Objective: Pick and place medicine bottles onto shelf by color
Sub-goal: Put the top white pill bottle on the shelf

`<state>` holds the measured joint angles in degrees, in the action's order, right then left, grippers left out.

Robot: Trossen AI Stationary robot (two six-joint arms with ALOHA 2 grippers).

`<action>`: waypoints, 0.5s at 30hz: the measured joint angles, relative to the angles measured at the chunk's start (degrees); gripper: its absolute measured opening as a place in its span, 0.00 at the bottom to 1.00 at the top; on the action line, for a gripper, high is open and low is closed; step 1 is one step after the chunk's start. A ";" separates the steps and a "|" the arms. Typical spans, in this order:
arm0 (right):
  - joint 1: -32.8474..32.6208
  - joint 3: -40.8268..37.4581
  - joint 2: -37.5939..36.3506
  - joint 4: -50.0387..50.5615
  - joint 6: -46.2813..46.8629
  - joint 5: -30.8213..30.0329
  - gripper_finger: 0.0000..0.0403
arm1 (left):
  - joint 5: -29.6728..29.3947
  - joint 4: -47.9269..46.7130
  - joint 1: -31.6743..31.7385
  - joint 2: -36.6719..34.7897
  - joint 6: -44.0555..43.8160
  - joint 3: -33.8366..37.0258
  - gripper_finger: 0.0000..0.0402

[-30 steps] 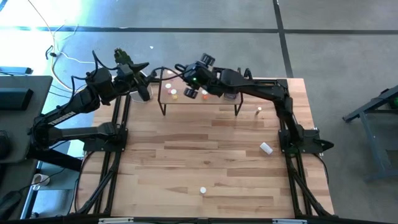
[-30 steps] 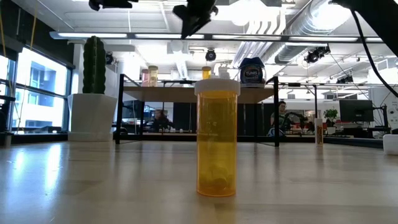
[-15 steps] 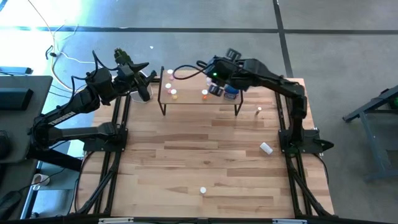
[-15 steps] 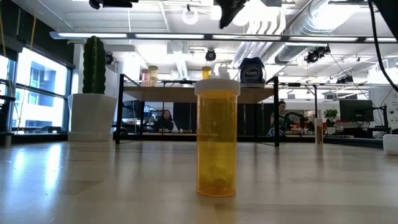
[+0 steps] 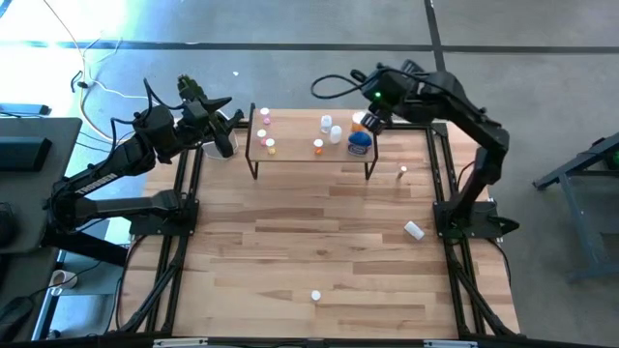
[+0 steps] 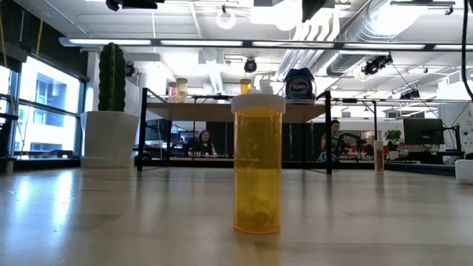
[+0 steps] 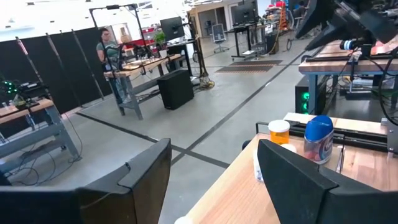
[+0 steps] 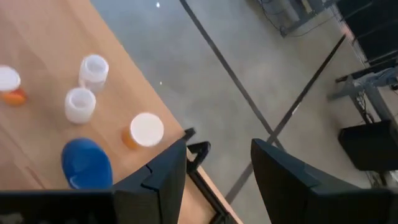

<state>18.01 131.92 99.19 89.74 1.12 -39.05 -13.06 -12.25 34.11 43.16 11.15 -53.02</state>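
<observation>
Orange bottle [image 6: 258, 164] up close, shelf [image 5: 309, 145] behind it

It blocks the shelf's middle. Blue bottle [image 5: 359, 142] stands at the shelf's right end. Right gripper [image 8: 217, 165] hangs empty and parted above it, left gripper [image 7: 214, 174] part open by the cactus pot [image 6: 109, 139].

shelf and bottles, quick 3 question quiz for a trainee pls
1. True or false: the blue bottle stands on the shelf.
2. Which arm's pincer hangs above the shelf end by the blue bottle? A) left B) right
3. Fill in: the bottle nearest the low camera is ____ with a white cap.

Key: 1 true; 2 B; 3 orange.
</observation>
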 joint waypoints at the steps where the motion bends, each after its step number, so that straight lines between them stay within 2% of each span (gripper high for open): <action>1: 0.19 -1.03 -0.87 0.00 0.02 0.05 0.43 | 0.00 0.00 0.00 0.00 -0.01 -0.01 0.57; 5: 1.36 -10.20 -6.56 -1.59 1.82 -0.65 0.43 | 0.00 -0.07 0.00 0.00 -0.07 -0.01 0.57; 11: 2.99 -32.29 -20.04 -18.07 2.37 -0.93 0.43 | 0.00 -0.15 -0.01 0.00 -0.43 -0.01 0.57; 15: 4.09 -43.78 -27.82 -26.41 7.08 -0.87 0.43 | 0.00 -0.15 0.00 0.00 -0.43 0.01 0.57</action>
<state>22.10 88.13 71.37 63.33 8.20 -39.92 -13.06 -12.40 34.11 43.16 10.72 -53.02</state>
